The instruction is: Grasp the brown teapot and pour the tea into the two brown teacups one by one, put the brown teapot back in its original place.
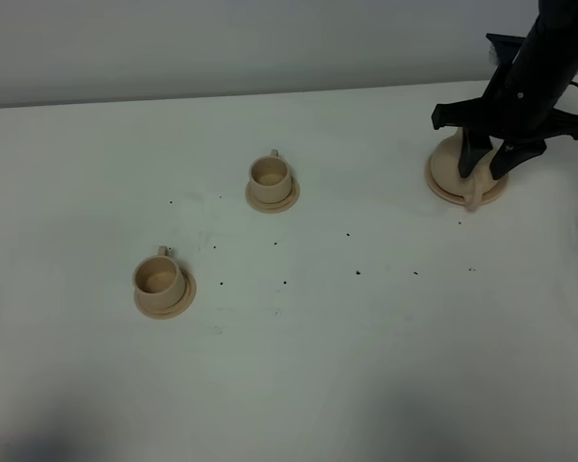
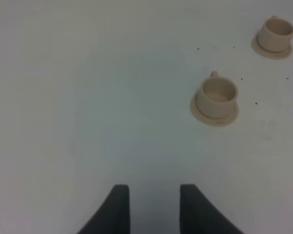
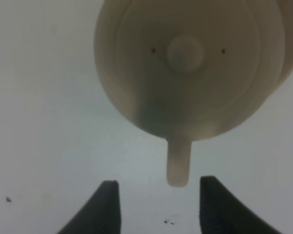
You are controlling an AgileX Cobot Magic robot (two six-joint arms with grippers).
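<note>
my right hand (image 1: 484, 173) hangs low over the brown teapot (image 1: 450, 159) with its fingers spread apart, clamped on nothing. in the right wrist view the two dark fingers (image 3: 106, 209) stand to either side of the pot's loop handle (image 3: 178, 165). the handle's end points into the gap between them, but i see bare tabletop between it and each finger, so there is no contact. that view looks straight down on the knobbed lid (image 3: 184, 51), and the pot is soft and blurred from being so close.

from the high camera the teapot sits at about 2 o'clock on the white tabletop (image 1: 366, 366). it is upright on its wide saucer disc (image 1: 441, 191), with its handle toward 6 o'clock. the arm covers much of the pot.

the far teacup (image 1: 270, 176) stands just off centre toward 12 o'clock and the near teacup (image 1: 159, 277) is at about 8 o'clock, both well apart from the pot. each is upright on its own small saucer (image 1: 185, 294), its tiny handle toward 12 o'clock. i cannot tell whether either holds tea.

my left hand (image 2: 154, 209) is outside the high view. its wrist camera shows the fingers apart with nothing between them, over bare tabletop, both teacups ahead of it. a scatter of dark specks (image 1: 357, 272) lies on the tabletop between cups and pot.
</note>
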